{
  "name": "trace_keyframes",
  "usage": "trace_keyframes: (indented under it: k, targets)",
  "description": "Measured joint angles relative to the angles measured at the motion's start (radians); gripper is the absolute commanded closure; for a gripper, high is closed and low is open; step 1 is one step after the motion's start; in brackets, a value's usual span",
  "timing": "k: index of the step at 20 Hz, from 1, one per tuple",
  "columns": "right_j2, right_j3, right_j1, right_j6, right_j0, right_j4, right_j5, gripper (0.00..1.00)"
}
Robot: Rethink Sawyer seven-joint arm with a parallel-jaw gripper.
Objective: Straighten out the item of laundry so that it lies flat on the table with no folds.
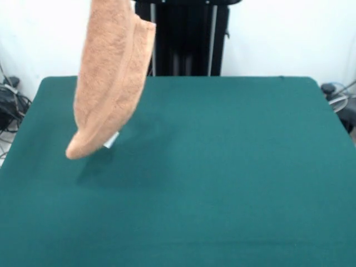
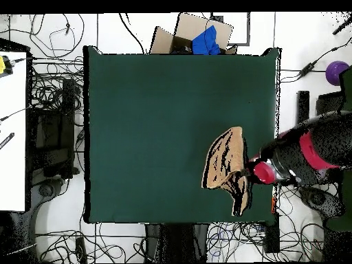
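towel (image 1: 114, 78): top cut off by front view's upper edge | hand: not seen in front view, holding the towel | tag (image 1: 112, 140): mostly hidden

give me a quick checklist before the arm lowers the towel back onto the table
1. Towel off the table: ok, it hangs in the air, lower end above its shadow.
2. Towel unfolded: not ok, it hangs doubled over with a rounded fold at the bottom.
3. Tag located: ok, white tag near the lower end.
4. Table has room to spread: ok, wide green surface beside the towel.
5. Grip on towel: ok, the gripper is not seen in the front view but the towel hangs from it.
6. Arm position: ok, it reaches in over the table edge by the towel.
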Motion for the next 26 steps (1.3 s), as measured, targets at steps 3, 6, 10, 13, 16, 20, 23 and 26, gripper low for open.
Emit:
trace_keyframes:
  k: [3,6,10,13,16,20,23,26]
  targets:
    - [0.002,0.021,-0.037,0.0,-0.017,-0.003,0.0,1.0]
    - [0.007,0.049,-0.078,0.0,-0.032,-0.002,0.0,1.0]
    - [0.024,0.089,-0.16,0.0,-0.057,-0.002,0.0,1.0]
    - [0.036,0.101,-0.221,0.0,-0.067,-0.002,0.005,1.0]
    - [0.04,0.102,-0.269,0.0,-0.067,-0.001,0.011,1.0]
    - [0.056,0.102,-0.359,0.0,-0.07,0.006,0.019,1.0]
    - [0.071,0.103,-0.42,0.0,-0.077,0.022,0.026,1.0]
    - [0.09,0.107,-0.485,0.0,-0.096,0.037,0.032,1.0]
